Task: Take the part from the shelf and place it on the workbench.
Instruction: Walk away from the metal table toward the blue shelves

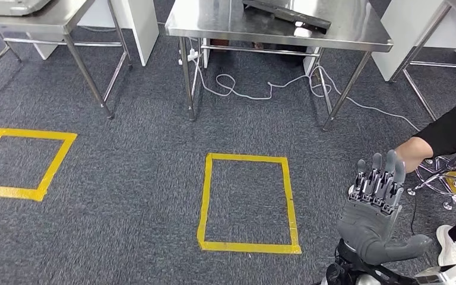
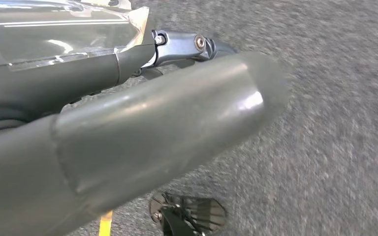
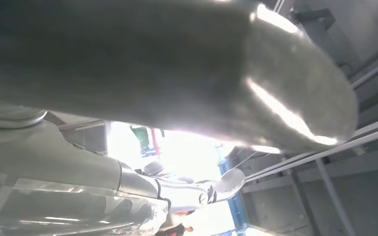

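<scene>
Carpet [image 1: 124, 160] fills most of what I get from the head view, grey and marked with two squares of yellow tape [image 1: 246, 205], one straight ahead of me and one off to my left. Beyond the nearer square stands a steel worktop [image 1: 356, 32] on thin legs, with a long dark object lying on it whose kind I cannot make out; a white cable [image 1: 243, 89] loops on the floor under it. I can't pick out the part or the shelf in any of my views, so I cannot say where the part is. My right hand [image 1: 377, 211] is raised at the lower right, palm side up, fingers straight and apart, thumb out to the side, holding nothing. My left hand [image 2: 142, 132] shows in its wrist view as a thick grey thumb over blurred carpet; whether its fingers are spread or curled I cannot tell. A person's leg [image 1: 445, 136] in dark shorts reaches in at the right, beside a chrome chair base [image 1: 442, 175]
</scene>
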{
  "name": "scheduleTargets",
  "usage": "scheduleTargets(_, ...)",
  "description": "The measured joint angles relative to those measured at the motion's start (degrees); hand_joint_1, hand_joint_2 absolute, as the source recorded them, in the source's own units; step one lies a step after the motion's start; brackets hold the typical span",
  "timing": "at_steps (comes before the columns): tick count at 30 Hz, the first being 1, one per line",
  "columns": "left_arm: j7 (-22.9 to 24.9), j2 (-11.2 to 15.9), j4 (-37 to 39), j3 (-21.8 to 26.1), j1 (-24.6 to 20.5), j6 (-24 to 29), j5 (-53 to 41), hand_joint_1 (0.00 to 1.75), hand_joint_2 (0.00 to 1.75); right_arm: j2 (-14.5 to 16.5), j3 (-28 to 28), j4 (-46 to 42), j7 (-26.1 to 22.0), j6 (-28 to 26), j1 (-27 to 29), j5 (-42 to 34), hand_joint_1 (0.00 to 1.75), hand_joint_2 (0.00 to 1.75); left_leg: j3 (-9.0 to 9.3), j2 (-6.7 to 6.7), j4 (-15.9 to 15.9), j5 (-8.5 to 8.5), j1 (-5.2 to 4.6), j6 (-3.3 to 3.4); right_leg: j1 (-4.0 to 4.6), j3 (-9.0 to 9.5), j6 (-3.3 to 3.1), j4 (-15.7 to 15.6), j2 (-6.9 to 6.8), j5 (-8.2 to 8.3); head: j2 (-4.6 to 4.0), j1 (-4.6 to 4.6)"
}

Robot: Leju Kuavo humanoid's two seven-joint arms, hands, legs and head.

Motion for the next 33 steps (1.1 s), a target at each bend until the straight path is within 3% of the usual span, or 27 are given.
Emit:
scheduleTargets(2, -0.18, 0.06, -0.03, 0.01, 0.00, 0.00, -0.14, 0.00, 0.00, -0.24, -0.01, 0.05, -0.01, -0.41, 0.08, 0.17, 0.00, 0.00, -1.72, 0.12, 0.00, 1.28, -0.06, 0.46, -0.06, -1.65, -0.11, 6.66, 0.14, -4.69, 0.00, 0.32)
scheduleTargets(3, -0.25, 0.07, -0.03, 0.01, 0.02, 0.01, -0.28, 0.00, 0.00, -0.35, -0.01, 0.08, -0.01, -0.47, 0.10, 0.17, 0.00, 0.00, -2.56, 0.21, 0.04, 1.96, -0.11, 0.43, -0.05, -2.08, 0.29, 10.06, 0.21, -5.71, 0.00, 0.38)
scheduleTargets(5, -0.30, 0.06, -0.03, 0.01, 0.09, 0.04, -0.52, 0.00, 0.00, -0.54, -0.01, 0.18, -0.01, -0.45, 0.16, 0.16, 0.00, 0.00, -4.12, 0.40, 0.10, 3.23, -0.19, 0.23, -0.02, -0.75, 1.57, 12.53, 0.31, -4.27, 0.00, 0.47)
scheduleTargets(6, -0.30, 0.05, -0.03, 0.01, 0.13, 0.05, -0.61, 0.00, 0.00, -0.62, -0.01, 0.22, -0.01, -0.42, 0.16, 0.14, 0.00, 0.00, -4.70, 0.46, 0.12, 3.81, -0.20, 0.07, -0.02, 1.49, 2.01, 10.64, 0.34, -2.90, 0.00, 0.48)
scheduleTargets(7, -0.31, 0.04, -0.03, 0.01, 0.13, 0.07, -0.66, 0.00, 0.00, -0.69, -0.01, 0.25, -0.01, -0.36, 0.14, 0.10, 0.00, 0.00, -5.04, 0.47, 0.13, 4.33, -0.21, -0.14, -0.01, 4.66, 2.01, 6.77, 0.35, -2.26, 0.00, 0.48)
scheduleTargets(9, -0.32, 0.02, -0.03, 0.01, 0.11, 0.08, -0.76, 0.00, 0.00, -0.79, 0.02, 0.25, -0.01, -0.24, 0.08, 0.03, 0.00, 0.00, -5.24, 0.44, 0.12, 5.26, -0.31, -0.82, 0.52, 11.07, 0.85, -2.32, 0.38, -3.57, 0.00, 0.46)
scheduleTargets(11, -0.35, -0.01, -0.03, 0.01, 0.10, 0.11, -0.90, 0.00, 0.00, -0.86, 0.05, 0.28, -0.01, -0.14, 0.06, 0.00, 0.00, 0.00, -5.23, 0.46, -0.08, 6.08, -0.41, -1.65, 1.28, 13.23, -0.40, -6.50, 0.38, -5.06, 0.00, 0.47)
scheduleTargets(13, -0.37, 0.00, -0.03, 0.00, 0.12, 0.17, -1.00, 0.00, 0.00, -0.93, 0.09, 0.32, -0.01, -0.07, 0.07, -0.04, 0.00, 0.00, -5.45, 0.44, -0.02, 6.20, -0.32, -2.26, 1.02, 12.56, -1.36, -6.83, 0.30, -4.51, 0.00, 0.48)
scheduleTargets(14, -0.37, 0.01, -0.03, 0.00, 0.14, 0.21, -1.03, 0.00, 0.00, -0.96, 0.13, 0.34, -0.01, -0.06, 0.08, -0.06, 0.00, 0.00, -5.90, 0.37, 0.86, 5.18, -0.24, -2.41, 0.71, 12.30, -2.06, -6.94, 0.24, -4.08, 0.00, 0.41)
scheduleTargets(15, -0.37, 0.03, -0.03, -0.01, 0.18, 0.23, -1.03, 0.00, 0.00, -0.97, 0.19, 0.38, -0.01, -0.05, 0.10, -0.08, 0.00, 0.00, -6.69, 0.26, 2.82, 3.32, -0.17, -2.48, 0.42, 12.00, -2.74, -7.05, 0.16, -3.64, 0.00, 0.32)
scheduleTargets(17, -0.37, 0.04, -0.03, -0.01, 0.29, 0.25, -1.05, 0.00, 0.00, -0.99, 0.29, 0.51, -0.01, -0.04, 0.15, -0.07, 0.00, 0.00, -9.22, 0.00, 9.83, -1.62, -0.11, -2.60, 0.58, 11.26, -3.75, -7.02, 0.01, -2.97, 0.00, 0.20)
scheduleTargets(18, -0.37, 0.05, -0.03, -0.01, 0.35, 0.25, -1.06, 0.00, 0.00, -1.00, 0.32, 0.61, -0.01, -0.04, 0.18, -0.07, 0.00, 0.00, -10.27, -0.10, 13.32, -3.21, -0.12, -2.69, 0.79, 10.89, -3.92, -6.96, -0.05, -2.72, 0.00, 0.17)
scheduleTargets(19, -0.37, 0.05, -0.03, -0.01, 0.41, 0.25, -1.07, 0.00, 0.00, -1.02, 0.34, 0.70, -0.01, -0.04, 0.20, -0.07, 0.00, 0.00, -10.61, -0.14, 15.34, -3.69, -0.12, -2.77, 0.96, 10.56, -3.97, -6.85, -0.09, -2.51, 0.00, 0.19)
scheduleTargets(20, -0.37, 0.06, -0.03, -0.01, 0.46, 0.25, -1.07, 0.00, 0.00, -1.05, 0.34, 0.78, -0.01, -0.04, 0.20, -0.07, 0.00, 0.00, -9.95, -0.14, 15.33, -3.14, -0.11, -2.79, 1.05, 10.37, -3.94, -6.69, -0.11, -2.37, 0.00, 0.17)
scheduleTargets(21, -0.37, 0.07, -0.03, -0.01, 0.48, 0.26, -1.07, 0.00, 0.00, -1.09, 0.34, 0.83, -0.01, -0.04, 0.21, -0.07, 0.00, 0.00, -7.98, -0.11, 12.76, -1.69, -0.10, -2.76, 1.08, 10.24, -3.90, -6.39, -0.11, -2.31, 0.00, 0.16)
scheduleTargets(24, -0.37, 0.09, -0.03, -0.01, 0.43, 0.27, -1.07, 0.00, 0.00, -1.17, 0.35, 0.86, 0.00, -0.03, 0.18, -0.07, 0.00, 0.00, -1.58, 0.04, 2.47, 1.50, -0.27, -2.27, 1.37, 9.30, -3.43, -5.02, -0.08, -2.45, 0.00, 0.20)
scheduleTargets(25, -0.37, 0.09, -0.03, -0.01, 0.43, 0.27, -1.07, 0.00, 0.00, -1.18, 0.36, 0.87, 0.00, -0.03, 0.16, -0.07, 0.00, 0.00, -1.00, 0.06, 1.21, 1.51, -0.43, -2.00, 1.53, 8.98, -3.12, -4.72, -0.08, -2.45, 0.00, 0.21)
scheduleTargets(29, -0.39, -0.01, -0.03, -0.01, 0.44, 0.27, -1.07, 0.00, 0.00, -1.25, 0.38, 0.85, -0.01, -0.01, 0.12, -0.08, 0.00, 0.00, -1.46, 0.08, 0.07, 2.13, -0.41, -0.42, 1.81, 7.89, -1.89, -3.53, 0.06, -2.82, 0.00, 0.41)
scheduleTargets(31, -0.39, -0.04, -0.03, -0.01, 0.41, 0.32, -1.07, 0.00, 0.00, -1.30, 0.37, 0.84, -0.01, -0.01, 0.13, -0.08, 0.00, 0.00, -1.73, 0.17, -0.36, 2.69, -0.20, 0.33, 1.42, 5.37, -1.83, 1.42, 0.29, -5.38, 0.00, 0.67)
scheduleTargets(33, -0.39, 0.00, -0.03, -0.01, 0.40, 0.38, -1.07, 0.00, 0.00, -1.37, 0.37, 0.87, -0.01, -0.01, 0.21, -0.07, 0.00, 0.00, -2.23, 0.27, -0.37, 3.02, -0.20, 0.50, 0.93, 1.80, -1.62, 8.99, 0.40, -8.35, 0.00, 0.89)
